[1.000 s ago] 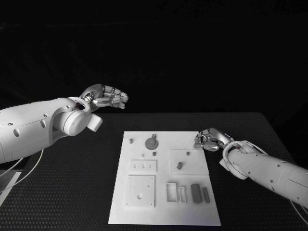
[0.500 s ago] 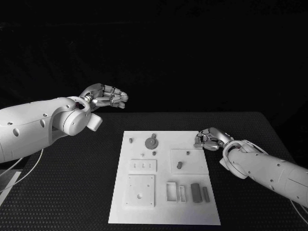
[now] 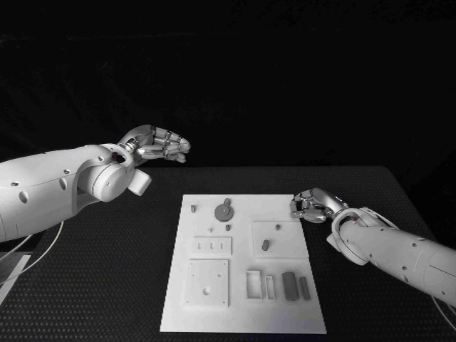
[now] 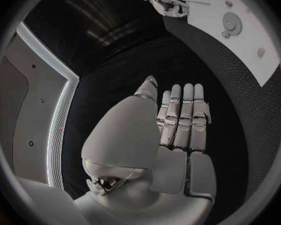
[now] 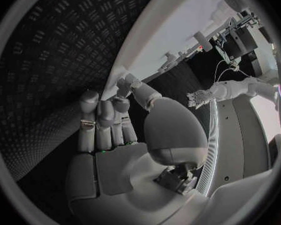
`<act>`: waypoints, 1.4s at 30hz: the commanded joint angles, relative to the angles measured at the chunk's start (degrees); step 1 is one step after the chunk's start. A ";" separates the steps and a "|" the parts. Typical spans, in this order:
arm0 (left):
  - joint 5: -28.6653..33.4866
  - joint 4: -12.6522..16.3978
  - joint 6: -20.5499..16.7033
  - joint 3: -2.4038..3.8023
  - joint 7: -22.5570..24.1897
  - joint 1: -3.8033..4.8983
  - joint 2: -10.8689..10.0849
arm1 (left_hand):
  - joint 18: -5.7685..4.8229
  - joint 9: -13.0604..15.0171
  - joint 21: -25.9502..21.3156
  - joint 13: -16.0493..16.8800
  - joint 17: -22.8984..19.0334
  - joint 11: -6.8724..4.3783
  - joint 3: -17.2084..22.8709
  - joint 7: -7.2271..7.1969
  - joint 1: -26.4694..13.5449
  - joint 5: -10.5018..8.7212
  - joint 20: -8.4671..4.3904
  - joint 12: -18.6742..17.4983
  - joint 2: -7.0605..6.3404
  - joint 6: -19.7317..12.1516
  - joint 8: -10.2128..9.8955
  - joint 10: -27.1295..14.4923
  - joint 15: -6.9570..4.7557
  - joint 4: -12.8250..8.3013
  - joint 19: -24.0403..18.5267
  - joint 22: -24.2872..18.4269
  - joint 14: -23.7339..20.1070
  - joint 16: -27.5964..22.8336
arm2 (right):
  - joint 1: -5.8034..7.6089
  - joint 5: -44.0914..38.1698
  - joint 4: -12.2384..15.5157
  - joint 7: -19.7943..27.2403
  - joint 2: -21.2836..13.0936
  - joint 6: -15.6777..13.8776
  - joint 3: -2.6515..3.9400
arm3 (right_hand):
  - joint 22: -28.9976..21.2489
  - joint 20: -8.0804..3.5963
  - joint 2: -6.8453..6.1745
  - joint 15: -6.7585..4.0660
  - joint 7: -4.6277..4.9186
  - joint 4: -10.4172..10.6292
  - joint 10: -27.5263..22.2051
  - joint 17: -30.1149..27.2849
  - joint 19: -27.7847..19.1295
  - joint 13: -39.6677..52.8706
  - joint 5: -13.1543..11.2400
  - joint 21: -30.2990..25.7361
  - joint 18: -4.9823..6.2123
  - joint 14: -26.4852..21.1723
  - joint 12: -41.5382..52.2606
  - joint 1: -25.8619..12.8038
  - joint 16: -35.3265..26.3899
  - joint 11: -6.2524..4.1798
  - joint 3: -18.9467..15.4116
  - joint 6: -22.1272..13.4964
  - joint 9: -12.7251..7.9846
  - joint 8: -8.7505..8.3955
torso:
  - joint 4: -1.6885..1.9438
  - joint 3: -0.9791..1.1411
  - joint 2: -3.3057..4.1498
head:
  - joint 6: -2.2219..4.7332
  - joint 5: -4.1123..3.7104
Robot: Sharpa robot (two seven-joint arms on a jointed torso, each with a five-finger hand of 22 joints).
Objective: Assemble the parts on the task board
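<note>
The right robot hand (image 3: 312, 206) is resting at the board's (image 3: 244, 313) right edge, fingers curled together on nothing visible; the left robot hand (image 3: 158, 144) is hanging well off beyond the far left corner, fingers curled, also empty. A low reach from the right could be sweeping the small peg (image 3: 277, 227) or slug (image 3: 265, 245) out of place. Near the front, an open frame (image 3: 254, 283) is sitting beside loose bars (image 3: 290, 286); whether anything is lying inside cannot be told. The board is resting mid-surface (image 3: 95, 285).
</note>
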 commanded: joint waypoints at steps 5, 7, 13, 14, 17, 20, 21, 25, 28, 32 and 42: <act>-3.91 0.37 1.49 0.03 -1.09 0.04 0.09 | 1.11 0.17 0.14 0.36 0.57 -0.58 0.28 -0.19 -2.76 -0.48 -0.53 -0.25 -0.36 1.75 0.33 2.13 -0.48 0.10 1.74 0.46 1.94 0.26 | 2.15 -2.72 2.05 -0.68 -0.50 -1.28 0.04 | 0.94 -0.32 0.00 -0.49 1.33 0.03 0.38 -0.09 0.22 -0.18 0.38 0.43 4.01 0.35 0.13 -0.30 0.33 -0.35 0.78 2.89 1.04 1.20 | -0.06 -0.02 -0.01 | 0.20 -0.13; -5.27 0.52 1.55 0.03 -2.07 0.05 0.11 | 1.18 0.18 0.37 0.57 0.91 -0.94 0.54 -0.40 -4.33 -0.49 -0.89 -0.25 -0.79 2.33 0.28 2.99 -0.85 0.12 2.50 0.71 2.75 0.48 | 3.26 -3.70 3.31 -1.80 -0.76 -1.25 0.04 | 0.94 -0.35 -0.09 -0.51 1.32 0.03 0.41 -0.11 0.25 -0.20 0.38 0.46 4.01 0.39 0.12 -0.32 0.33 -0.36 0.85 2.91 1.03 1.18 | -0.07 -0.06 -0.03 | 0.38 -0.23; -10.36 1.23 1.55 0.05 -5.16 0.07 0.64 | 1.24 0.11 0.90 1.46 2.38 -1.87 1.65 -0.81 -10.39 -1.04 -1.78 -0.17 -2.10 3.61 -0.15 5.40 -1.75 0.15 4.31 1.56 4.70 1.11 | 6.89 -8.10 8.67 -7.65 -1.52 1.33 0.03 | 0.90 -0.44 -0.49 -0.58 1.25 0.02 0.51 -0.15 0.40 -0.27 0.38 0.53 4.01 0.49 0.06 -0.42 0.28 -0.43 1.02 3.00 1.01 1.09 | -0.16 -0.19 -0.19 | 0.86 -0.41; -11.02 1.32 1.13 0.05 -5.80 0.08 0.94 | 1.36 0.16 1.32 1.90 2.95 -2.32 1.83 -0.97 -11.27 -1.30 -2.12 0.26 -2.38 4.03 -0.09 6.38 -2.16 0.14 5.14 1.88 5.58 1.66 | 7.45 -9.53 9.96 -9.32 -1.67 1.69 0.03 | 0.89 -0.45 -0.57 -0.59 1.24 0.04 0.52 -0.17 0.41 -0.29 0.38 0.53 4.01 0.49 0.03 -0.50 0.25 -0.43 1.05 3.03 1.01 1.08 | -0.21 -0.19 -0.26 | 0.90 -0.35; -11.91 2.01 -0.54 0.05 -9.48 0.08 1.90 | 1.44 0.27 2.09 3.00 4.33 -3.14 2.23 -1.43 -12.59 -2.86 -2.86 1.01 -2.71 5.18 0.09 8.02 -2.93 0.10 6.53 2.63 6.84 2.78 | 8.80 -14.11 14.87 -15.76 -2.11 2.84 0.03 | 0.85 -0.46 -0.70 -0.62 1.20 0.05 0.51 -0.22 0.43 -0.34 0.38 0.51 4.01 0.48 -0.03 -0.62 0.16 -0.46 1.13 3.12 1.01 1.07 | -0.24 -0.34 -0.57 | 1.11 -0.27; -13.47 2.48 -3.20 0.03 -12.64 0.08 3.11 | 1.39 0.20 2.73 4.19 5.67 -3.78 2.35 -1.61 -13.20 -2.97 -3.42 2.09 -2.76 5.52 -0.17 8.97 -3.45 0.05 7.39 3.44 7.39 3.92 | 9.58 -17.47 18.54 -20.42 -1.96 4.71 0.03 | 0.80 -0.48 -0.91 -0.65 1.16 0.07 0.54 -0.28 0.48 -0.40 0.38 0.49 4.01 0.51 -0.09 -0.73 0.07 -0.51 1.25 3.19 1.01 1.03 | -0.34 -0.53 -0.91 | 1.37 -0.07; -13.57 2.50 -3.75 0.02 -13.48 0.08 3.63 | 1.40 0.25 3.00 4.64 6.17 -4.00 2.38 -1.72 -13.47 -2.94 -3.64 2.57 -2.79 5.98 -0.08 9.27 -3.67 0.06 7.75 3.78 7.67 4.40 | 9.75 -18.01 19.16 -21.09 -1.74 4.87 0.03 | 0.80 -0.49 -0.93 -0.66 1.15 0.08 0.55 -0.29 0.49 -0.41 0.38 0.49 4.01 0.52 -0.10 -0.75 0.06 -0.51 1.28 3.19 1.01 1.01 | -0.33 -0.61 -1.06 | 1.41 -0.08; -13.57 2.47 -4.51 -0.07 -17.44 0.08 6.18 | 1.43 0.44 4.31 6.96 8.35 -5.03 2.17 -2.74 -16.23 -3.10 -4.74 5.13 -2.27 8.53 0.42 10.25 -4.74 0.09 9.17 5.49 8.67 6.79 | 9.94 -19.39 20.92 -22.99 -0.01 4.79 0.03 | 0.73 -0.56 -1.11 -0.74 1.07 0.09 0.75 -0.38 0.68 -0.50 0.38 0.51 4.01 0.74 -0.15 -0.88 0.00 -0.60 1.56 3.48 1.04 1.03 | -0.25 -0.91 -1.59 | 1.71 0.06; -13.58 2.59 -3.49 -0.12 -19.88 0.06 7.41 | 1.35 0.33 4.66 8.08 9.12 -5.26 2.09 -2.89 -18.10 -3.11 -5.08 6.16 -2.12 8.98 0.15 10.00 -5.05 0.17 9.29 6.28 8.63 7.57 | 9.94 -19.53 21.42 -23.05 0.96 4.85 0.03 | 0.69 -0.61 -1.18 -0.78 1.03 0.08 0.87 -0.42 0.79 -0.55 0.38 0.54 4.01 0.87 -0.17 -0.89 -0.02 -0.64 1.70 3.60 1.05 1.03 | -0.09 -1.05 -1.95 | 1.75 0.43; -15.02 3.68 -2.65 -1.69 -22.17 0.06 8.30 | 1.23 -0.47 4.52 8.68 9.43 -4.99 2.01 -1.94 -21.24 -3.14 -5.00 6.42 -2.57 6.99 -1.39 9.02 -4.85 0.23 8.76 6.67 7.89 7.61 | 9.92 -19.91 21.56 -23.31 2.50 5.19 0.03 | 0.66 -0.66 -1.21 -0.81 1.00 0.08 0.99 -0.47 0.89 -0.59 0.38 0.55 4.01 0.99 -0.18 -0.91 -0.05 -0.67 1.84 3.73 1.07 1.04 | 0.19 -1.22 -2.34 | 1.48 0.91; -18.05 6.16 -0.38 -2.34 -25.44 0.06 8.92 | 1.45 -1.72 4.43 10.35 10.05 -4.92 4.83 -1.70 -26.58 -3.13 -4.98 7.50 -3.53 6.89 -2.37 7.74 -4.89 0.24 8.16 7.92 7.38 8.05 | 9.90 -20.26 23.09 -24.26 3.80 4.36 0.03 | 0.62 -0.74 -1.24 -0.84 0.98 0.08 1.14 -0.55 1.03 -0.66 0.38 0.56 4.01 1.17 -0.21 -1.00 -0.09 -0.70 1.98 3.87 1.10 1.03 | 0.38 -1.25 -2.55 | 1.07 1.07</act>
